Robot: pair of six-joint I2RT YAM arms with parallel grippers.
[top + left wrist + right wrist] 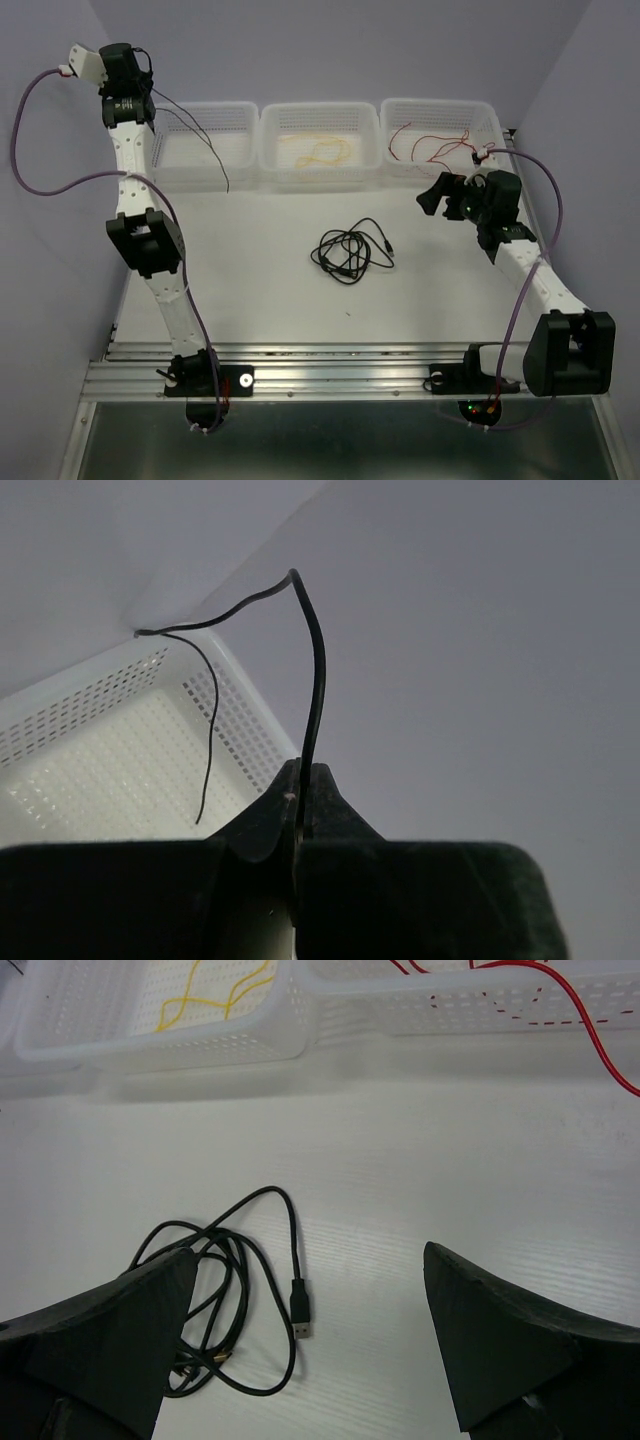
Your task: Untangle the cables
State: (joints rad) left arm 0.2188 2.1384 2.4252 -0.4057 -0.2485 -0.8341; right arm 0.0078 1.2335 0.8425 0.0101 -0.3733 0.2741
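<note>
One thin black wire (pixel 318 670) is pinched between my left gripper (pixel 303 780)'s closed fingers in the left wrist view. It climbs from the tips, bends over at the top, and its loose end dangles above the white perforated plastic basket (pixel 110 740) below me. In the right wrist view my right gripper (pixel 310 1252) is spread wide and holds nothing. Between and just beyond its fingers lies the black round cable bundle (pixel 240 1250) on the white table (pixel 450 1160), with its small metal-tipped plug (pixel 300 1305) pointing toward me. Farther off I see a thin yellow wire (pixel 215 1000) in the middle white mesh basket (pixel 150 1045) and a thin red wire (pixel 590 1040) spilling over the rim of the right-hand white mesh basket (pixel 450 1015). From the top camera, my left arm is raised high at the far left corner with the black strand trailing down across the left basket. My right gripper hovers near the front of the right basket, and the black bundle sits mid-table, well apart from both. I judge I am dropping off a separated strand. Next I should lower my left wrist until the wire's slack settles inside the basket walls, then open. After that the bundle needs one hand to pin it and the other to draw out a loop.
</note>
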